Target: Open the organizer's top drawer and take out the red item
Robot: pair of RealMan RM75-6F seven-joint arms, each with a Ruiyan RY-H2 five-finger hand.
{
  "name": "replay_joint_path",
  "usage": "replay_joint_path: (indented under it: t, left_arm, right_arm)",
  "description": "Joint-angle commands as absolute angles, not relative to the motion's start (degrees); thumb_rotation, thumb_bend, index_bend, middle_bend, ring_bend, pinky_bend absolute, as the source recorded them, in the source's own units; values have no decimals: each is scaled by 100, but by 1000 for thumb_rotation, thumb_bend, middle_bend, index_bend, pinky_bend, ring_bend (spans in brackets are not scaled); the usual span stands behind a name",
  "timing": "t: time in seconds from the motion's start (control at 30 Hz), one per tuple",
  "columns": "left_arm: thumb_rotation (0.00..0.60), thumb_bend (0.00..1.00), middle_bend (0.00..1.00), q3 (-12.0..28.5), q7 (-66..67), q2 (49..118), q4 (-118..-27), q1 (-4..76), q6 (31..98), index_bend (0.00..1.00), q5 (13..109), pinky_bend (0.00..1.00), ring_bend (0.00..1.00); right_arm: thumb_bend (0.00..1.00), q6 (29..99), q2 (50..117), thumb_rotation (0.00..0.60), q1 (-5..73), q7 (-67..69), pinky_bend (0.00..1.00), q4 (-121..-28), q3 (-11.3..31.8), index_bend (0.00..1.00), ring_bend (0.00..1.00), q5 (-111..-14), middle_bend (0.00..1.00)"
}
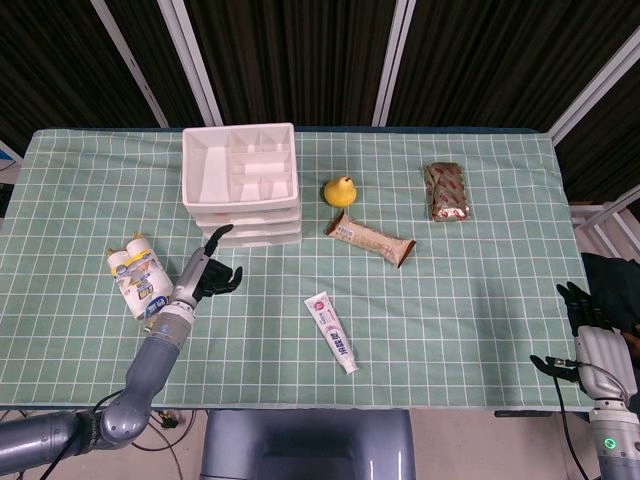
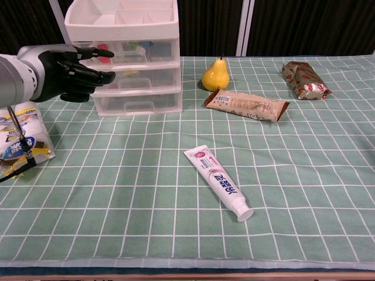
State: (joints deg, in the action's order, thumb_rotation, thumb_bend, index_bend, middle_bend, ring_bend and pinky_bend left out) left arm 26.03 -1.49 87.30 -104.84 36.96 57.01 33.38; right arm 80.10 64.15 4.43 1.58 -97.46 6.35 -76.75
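Note:
The white three-drawer organizer [image 1: 242,185] stands at the back left, its open tray on top. In the chest view its top drawer [image 2: 132,51] is closed, and a red item [image 2: 103,46] shows through the clear front beside a small ball. My left hand [image 2: 70,73] hovers in front of the organizer's left side at drawer height, fingers spread and holding nothing; one finger crosses the top drawer front. From above, this left hand [image 1: 205,275] sits just in front of the organizer. My right hand [image 1: 588,330] hangs off the table's right front corner, fingers extended, nothing in it.
A pack of rolls [image 1: 143,285] lies left of the left hand. A yellow pear [image 1: 341,191], a brown snack bar [image 1: 370,239] and a red-brown packet [image 1: 446,190] lie to the organizer's right. A toothpaste tube [image 1: 332,332] lies in the middle front.

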Motion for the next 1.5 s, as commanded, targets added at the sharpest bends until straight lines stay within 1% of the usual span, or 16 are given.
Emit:
replay_joint_path:
  t: [0.03,0.23,0.47,0.7,0.83,1.5]
  left_arm:
    - [600,479,1000,2651,-167,8888,-10309,3841,5699,69,3213,1000,1000]
    - [600,480,1000,2682,-185,9120,-10012,4007,5716,69,3061,1000,1000]
    - [600,480,1000,2773,-229,9331,-9728,4220,5571,69,2852,1000,1000]
    - [600,483,1000,2852,-286,9536,-9468,4384,5551,69,2826,1000,1000]
    - [600,483,1000,2880,-335,9599,-9384,4411,5587,69,2888,1000,1000]
    - [600,483,1000,2966,-443,9807,-8999,4660,5319,76,2767,1000,1000]
  right_arm:
    - [66,7989,6405,600,448,181,229,-9755,645,0,0,-7648,0]
    - [66,7938,6384,600,459,218,229,-9782,648,0,0,-7611,0]
    - [65,7910,6368,600,464,257,229,-9806,653,0,0,-7581,0]
    - [66,7882,6357,600,472,280,229,-9806,661,0,0,-7550,0]
    - [66,7868,6355,600,475,296,229,-9812,663,0,0,-7535,0]
    - [66,7820,6336,600,481,350,229,-9859,662,0,0,-7487,0]
